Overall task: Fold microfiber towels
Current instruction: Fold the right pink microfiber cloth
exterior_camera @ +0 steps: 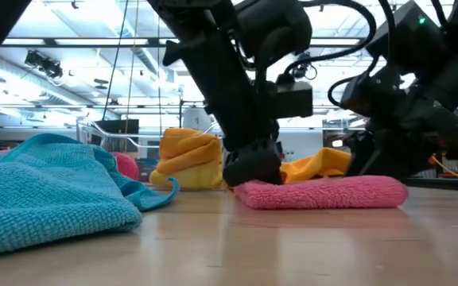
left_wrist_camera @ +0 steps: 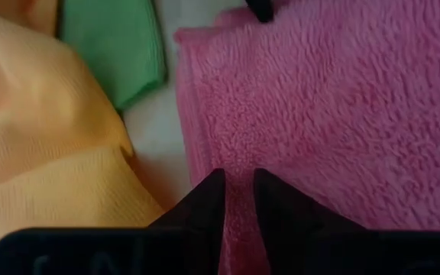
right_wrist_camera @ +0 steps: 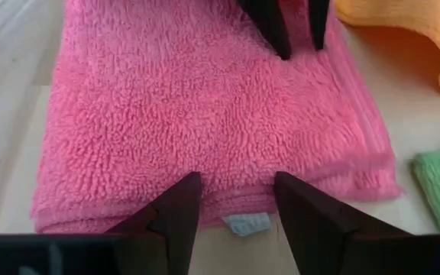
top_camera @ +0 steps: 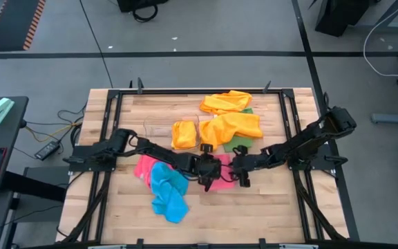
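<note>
**Pink towel mid-fold, most of the pile still to do**

The pink towel lay flat on the worktop, and everything else is placed from it here. It already looked doubled over, showing a thick stacked edge with a small white label poking out beneath in the right wrist view. Both arms met over it. The left tool sat on one edge of the pink towel with its fingers nearly closed, a narrow ridge of pink cloth between them, so it seemed to pinch that edge. The right tool stood at the opposite edge, its fingers spread apart with the folded edge lying between them, nothing clamped as far as could be seen.

Behind the pink towel, toward the far side of the worktop, a small orange-yellow towel sat in a compact block that appeared folded, seemingly inside a clear bin. Beside that, larger orange towels lay crumpled, with a green towel partly under them, just beside the pink one. On the left arm's side of the pink towel, a blue towel was heaped loosely over another pink cloth.

By this judgement one towel was finished, the pink one was partway through, and the blue, orange, green and second pink cloths remained.
</note>
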Tool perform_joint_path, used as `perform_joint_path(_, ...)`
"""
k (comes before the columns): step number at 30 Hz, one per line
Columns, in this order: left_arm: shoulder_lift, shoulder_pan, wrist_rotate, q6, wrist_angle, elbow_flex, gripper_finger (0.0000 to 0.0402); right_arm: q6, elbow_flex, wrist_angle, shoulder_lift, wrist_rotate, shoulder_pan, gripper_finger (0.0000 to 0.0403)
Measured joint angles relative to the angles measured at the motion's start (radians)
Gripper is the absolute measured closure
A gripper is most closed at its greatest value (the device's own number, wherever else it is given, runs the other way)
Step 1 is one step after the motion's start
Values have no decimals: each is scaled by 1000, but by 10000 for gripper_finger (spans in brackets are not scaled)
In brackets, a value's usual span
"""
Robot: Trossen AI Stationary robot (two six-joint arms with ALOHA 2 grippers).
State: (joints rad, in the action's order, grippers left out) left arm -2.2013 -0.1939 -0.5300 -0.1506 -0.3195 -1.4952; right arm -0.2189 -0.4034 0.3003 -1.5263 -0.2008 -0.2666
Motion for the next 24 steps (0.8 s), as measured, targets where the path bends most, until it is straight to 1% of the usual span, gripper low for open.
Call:
perform_joint_path(7, 8, -22, -2, -120, 44, -1, 308, -24, -20, -36, 2, 0, -34, 187)
perform_joint_path(9, 19, -43, -1, -143, 37, -1, 309, -20, -50, -101, 15, 4, -44, 183)
perform_joint_path(12, 25, -81, -1, -161, 32, -2, 310, -17, -111, -235, 49, -27, -61, 182)
perform_joint_path(14, 34, -110, 0, -177, 6, 0, 308, 6, -147, -272, 65, -44, -86, 182)
perform_joint_path(16, 39, -136, 0, -176, 14, -3, 306, 53, -169, -247, 76, -41, -126, 182)
perform_joint_path(19, 39, -169, 2, -166, -3, -2, 307, 124, -185, -161, 74, -41, -194, 182)
perform_joint_path(21, 39, -185, 13, -143, -5, -1, 311, 154, -187, -106, 47, -41, -227, 182)
perform_joint_path(24, 38, -196, 23, -108, -3, -1, 316, 158, -179, -26, -8, -51, -257, 177)
